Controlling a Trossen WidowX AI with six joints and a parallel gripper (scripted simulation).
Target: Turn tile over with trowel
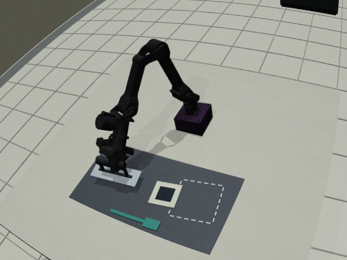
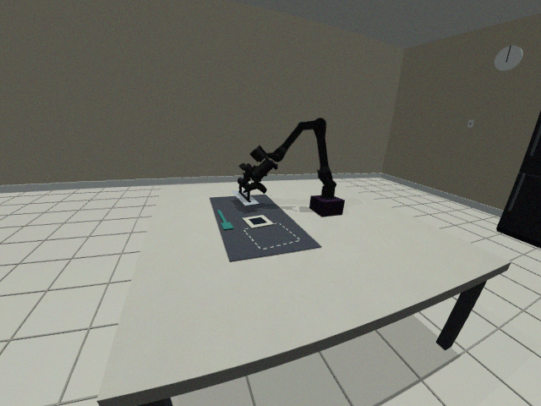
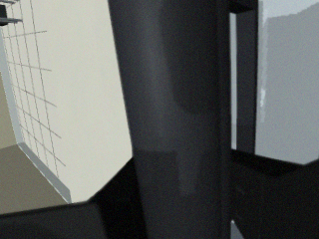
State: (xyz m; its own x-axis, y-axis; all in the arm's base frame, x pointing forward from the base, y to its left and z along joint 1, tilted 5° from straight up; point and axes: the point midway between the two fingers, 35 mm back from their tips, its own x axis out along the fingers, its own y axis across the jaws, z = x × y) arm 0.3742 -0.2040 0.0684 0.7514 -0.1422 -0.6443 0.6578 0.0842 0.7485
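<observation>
My tool grips a pale plate; the teal trowel's blade points toward the outline's side; only the wrist view omits it.

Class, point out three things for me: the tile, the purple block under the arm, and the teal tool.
tile (image 1: 165,194) (image 2: 258,220): top and exterior views, dark centre
purple block (image 1: 189,127) (image 2: 320,206): both, side face
teal tool (image 1: 151,223) (image 2: 226,226): both, blade

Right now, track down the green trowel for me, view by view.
Top: green trowel at lower centre-left, along the mat's near edge.
Exterior: just left of centre, along the mat's left side.
Wrist: not in it.
Landmark: the pale plate at the end effector shows in all three.
</observation>
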